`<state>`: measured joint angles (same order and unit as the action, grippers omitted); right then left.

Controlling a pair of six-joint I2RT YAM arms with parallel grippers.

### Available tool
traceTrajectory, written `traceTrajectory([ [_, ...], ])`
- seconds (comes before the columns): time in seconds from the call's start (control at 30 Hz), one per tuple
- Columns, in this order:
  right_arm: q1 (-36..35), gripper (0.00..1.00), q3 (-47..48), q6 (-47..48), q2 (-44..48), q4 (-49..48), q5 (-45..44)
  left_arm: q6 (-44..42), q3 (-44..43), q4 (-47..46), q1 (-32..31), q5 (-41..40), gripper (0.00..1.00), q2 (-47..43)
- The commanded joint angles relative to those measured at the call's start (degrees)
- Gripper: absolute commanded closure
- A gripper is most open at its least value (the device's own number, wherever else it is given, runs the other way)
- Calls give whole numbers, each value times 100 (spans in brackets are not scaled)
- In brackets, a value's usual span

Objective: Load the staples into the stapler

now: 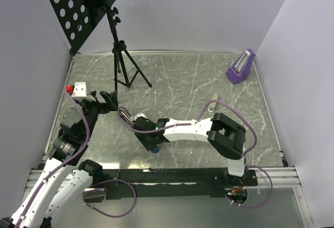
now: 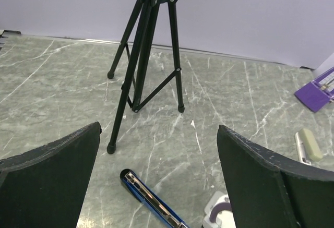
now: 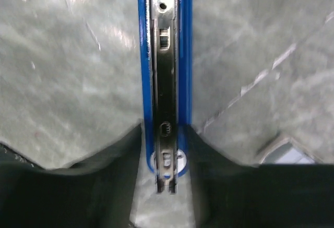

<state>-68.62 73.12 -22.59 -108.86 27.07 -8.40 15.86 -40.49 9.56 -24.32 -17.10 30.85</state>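
Note:
The blue stapler (image 3: 165, 56) lies open on the table with its chrome staple channel facing up. My right gripper (image 3: 166, 157) is opening around its near end, one finger on each blue side. In the top view the right gripper (image 1: 137, 126) reaches left and the stapler's tip (image 1: 125, 115) sticks out beyond it. My left gripper (image 2: 158, 131) is open and empty just behind the stapler (image 2: 148, 196), at the left of the table (image 1: 107, 100). A tiny pale box of staples (image 2: 311, 143) with a grey piece (image 2: 300, 147) beside it lies far right; in the top view it (image 1: 214, 99) is mid-table.
A black music stand's tripod (image 1: 124, 63) stands at the back left, its legs right ahead of the left gripper (image 2: 148, 56). A purple metronome-like object (image 1: 240, 67) sits at the back right. White walls enclose the marble table (image 1: 177, 82).

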Motion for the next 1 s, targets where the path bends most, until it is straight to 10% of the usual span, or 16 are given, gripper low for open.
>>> traceTrajectory([
  [0.0, -99, 42, 26, -219, 619, 676, -144, 181, -29, -174, 50, 146, 3, -175],
  [0.27, 191, 1, -157, -413, 1937, 809, -363, 242, 6, -218, 155, -91, 3, -369],
  [0.63, 577, 0, -2020, -718, 4126, -915, -917, 840, -38, 248, 155, -714, 3, -624],
  [0.97, 1158, 13, -837, -1080, 2485, 947, -452, 901, 287, -262, 770, -444, 3, -616],
])
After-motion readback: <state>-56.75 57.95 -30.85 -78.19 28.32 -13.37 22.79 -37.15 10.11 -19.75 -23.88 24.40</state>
